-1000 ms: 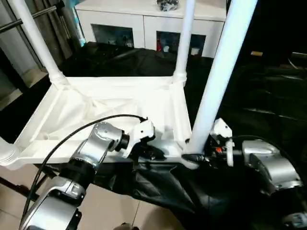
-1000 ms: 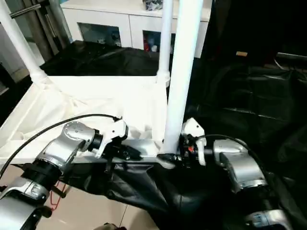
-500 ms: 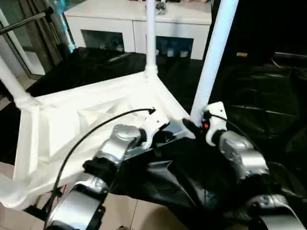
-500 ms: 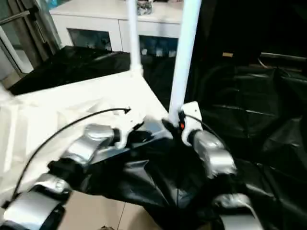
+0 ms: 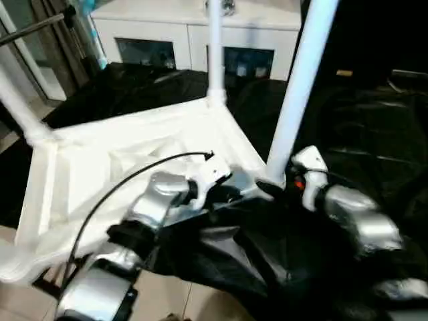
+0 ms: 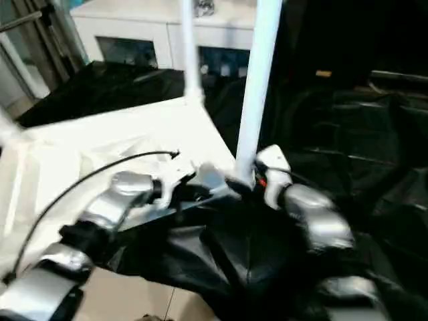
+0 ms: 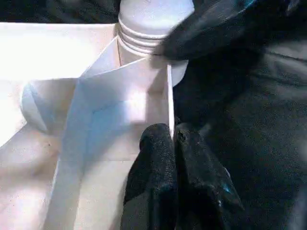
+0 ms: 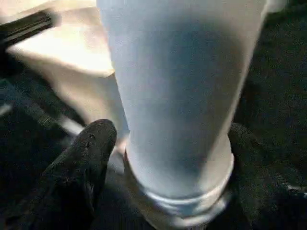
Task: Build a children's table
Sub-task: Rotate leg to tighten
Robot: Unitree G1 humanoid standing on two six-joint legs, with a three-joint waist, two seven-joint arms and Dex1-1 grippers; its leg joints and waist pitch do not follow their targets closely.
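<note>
Two fingers pinch the tabletop rim—the right pair straddle a leg, contact unclear.

The tall white tapered tube leg by the right gripper runs off the top edge, its upper end unseen. That gripper's far fingertip is hidden behind the leg's base. The white plastic ribbed tabletop is cut off at the left edge.

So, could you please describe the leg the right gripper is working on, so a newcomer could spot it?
The upside-down white tabletop lies on the black-draped table. Of its upright white legs, this leg stands in the corner nearest the robot's right arm, its base between the right gripper fingers.
</note>
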